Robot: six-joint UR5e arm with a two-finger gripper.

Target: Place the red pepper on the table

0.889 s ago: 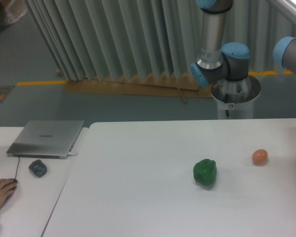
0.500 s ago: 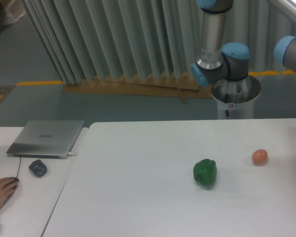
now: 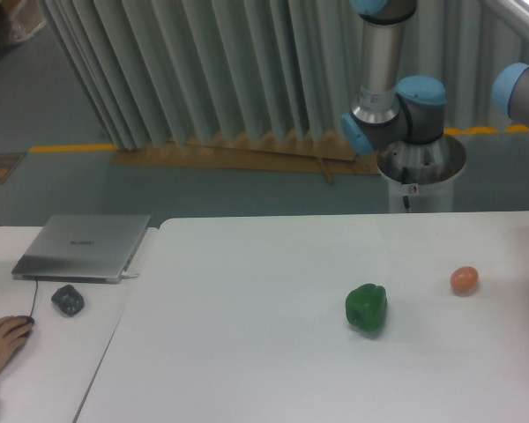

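The red pepper is out of view. The white table (image 3: 247,352) fills the lower part of the camera view. Only the arm's base and joints (image 3: 397,106) show behind the table, and a further arm link (image 3: 520,92) runs off the right edge. The gripper is outside the frame, so nothing of its fingers shows.
A green bell pepper (image 3: 367,308) sits on the table right of centre. A small orange-pink ball (image 3: 464,280) lies further right. On the narrower desk at left are a silver laptop (image 3: 84,247), a dark mouse (image 3: 68,300) and a person's hand (image 3: 2,339).
The dark part of the arm at the right edge has slipped further out of frame. The hand at lower left shifted slightly. The green pepper and ball have not moved.
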